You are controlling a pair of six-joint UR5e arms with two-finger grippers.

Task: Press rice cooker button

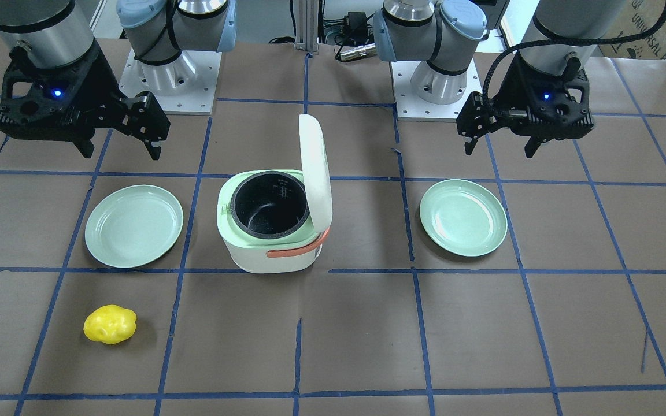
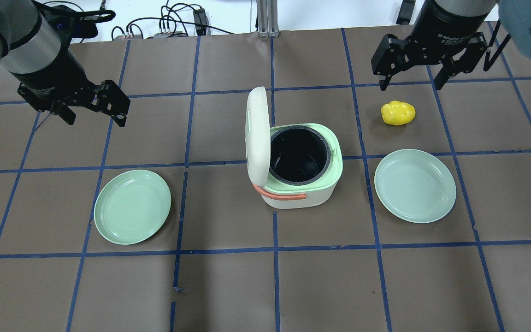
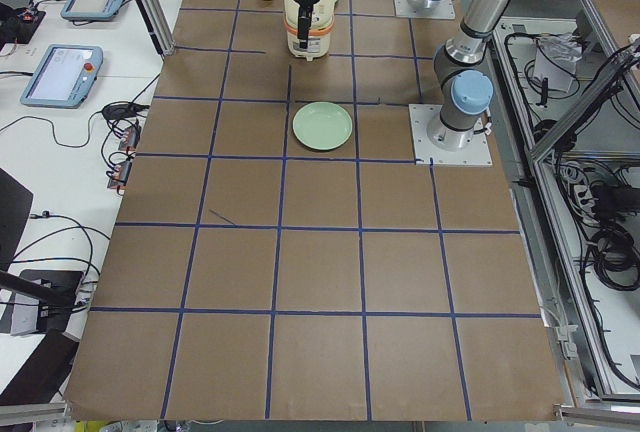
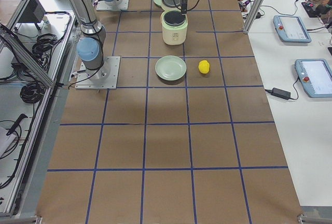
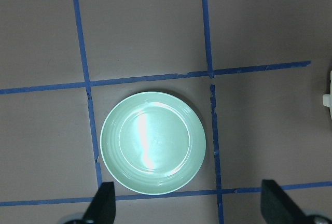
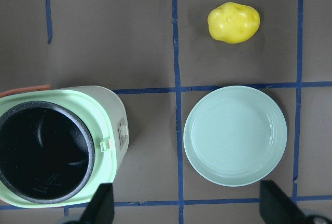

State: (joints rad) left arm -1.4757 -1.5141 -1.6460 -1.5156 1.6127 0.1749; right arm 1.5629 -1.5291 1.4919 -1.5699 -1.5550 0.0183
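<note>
The white and pale green rice cooker (image 2: 300,184) stands mid-table with its lid (image 2: 257,133) raised upright and the dark inner pot (image 2: 298,155) showing. A small white tab (image 6: 106,144) sits on its rim opposite the hinge; I cannot make out a button. My left gripper (image 2: 95,120) is open and empty, hovering far to the cooker's left above the table. My right gripper (image 2: 410,85) is open and empty, hovering beyond the yellow potato (image 2: 398,113). The cooker also shows in the right wrist view (image 6: 57,151) and the front view (image 1: 269,225).
A green plate (image 2: 132,206) lies left of the cooker, under the left wrist camera (image 5: 153,143). A second green plate (image 2: 415,185) lies to the right, also in the right wrist view (image 6: 235,135). Blue tape lines grid the brown table (image 2: 228,286).
</note>
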